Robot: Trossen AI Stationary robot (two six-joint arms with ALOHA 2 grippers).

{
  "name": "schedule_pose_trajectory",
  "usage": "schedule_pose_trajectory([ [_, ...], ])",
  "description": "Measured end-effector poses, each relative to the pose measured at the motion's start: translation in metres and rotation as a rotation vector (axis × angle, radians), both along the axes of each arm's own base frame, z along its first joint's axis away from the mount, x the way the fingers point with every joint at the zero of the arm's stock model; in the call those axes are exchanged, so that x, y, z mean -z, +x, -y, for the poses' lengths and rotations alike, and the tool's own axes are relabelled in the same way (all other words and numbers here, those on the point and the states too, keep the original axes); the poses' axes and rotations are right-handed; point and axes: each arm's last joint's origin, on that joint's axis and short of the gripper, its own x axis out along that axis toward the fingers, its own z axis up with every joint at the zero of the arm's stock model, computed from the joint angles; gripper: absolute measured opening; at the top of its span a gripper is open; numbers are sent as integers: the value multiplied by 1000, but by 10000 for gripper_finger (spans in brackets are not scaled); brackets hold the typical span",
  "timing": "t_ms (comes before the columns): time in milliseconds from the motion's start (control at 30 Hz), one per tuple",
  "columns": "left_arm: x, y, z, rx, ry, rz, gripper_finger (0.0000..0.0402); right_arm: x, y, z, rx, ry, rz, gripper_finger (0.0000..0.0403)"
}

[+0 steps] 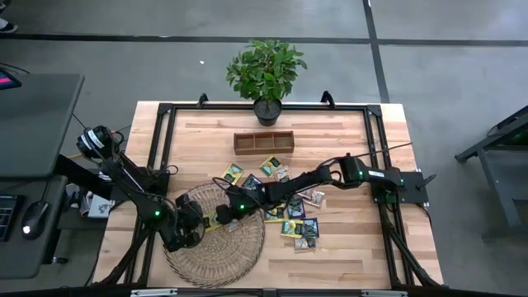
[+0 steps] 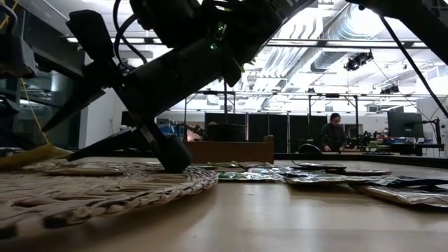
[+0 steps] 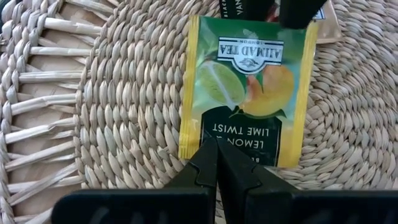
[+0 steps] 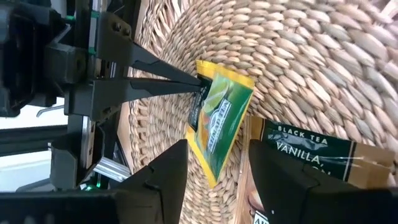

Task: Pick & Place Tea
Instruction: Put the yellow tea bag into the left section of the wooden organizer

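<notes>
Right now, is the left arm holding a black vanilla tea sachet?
No. The left fingers are shut on the yellow-green lemon lime sachet over the wicker mat; the black vanilla sachet lies apart.

The wooden table (image 1: 346, 256) carries a round wicker mat (image 1: 216, 247) and scattered tea sachets (image 1: 299, 227). A wooden three-compartment tray (image 1: 263, 143) (beside a potted plant (image 1: 266, 74)) sits farther back.

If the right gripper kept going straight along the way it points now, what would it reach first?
Most likely the yellow-green tea sachet that the left gripper holds shut above the wicker mat; the right gripper stands open just short of it, though depth is unclear.
</notes>
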Motion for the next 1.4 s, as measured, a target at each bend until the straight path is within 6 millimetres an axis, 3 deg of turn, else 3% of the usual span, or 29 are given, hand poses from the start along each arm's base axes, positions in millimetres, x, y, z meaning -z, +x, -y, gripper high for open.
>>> schedule_pose_trajectory([
  [200, 0, 0, 0, 0, 4, 6, 1, 13, 3, -2, -6, 45, 12, 155],
  [633, -1, 1, 0, -11, 17, 28, 1, 15, 1, -5, -27, 36, -10, 119],
  [1000, -1, 1, -1, -32, 12, 38, 1, 16, 1, -5, -39, 10, -6, 9],
  [1400, -5, -1, -1, -19, -31, 9, 1, 18, 0, -4, -62, -53, -11, 2],
])
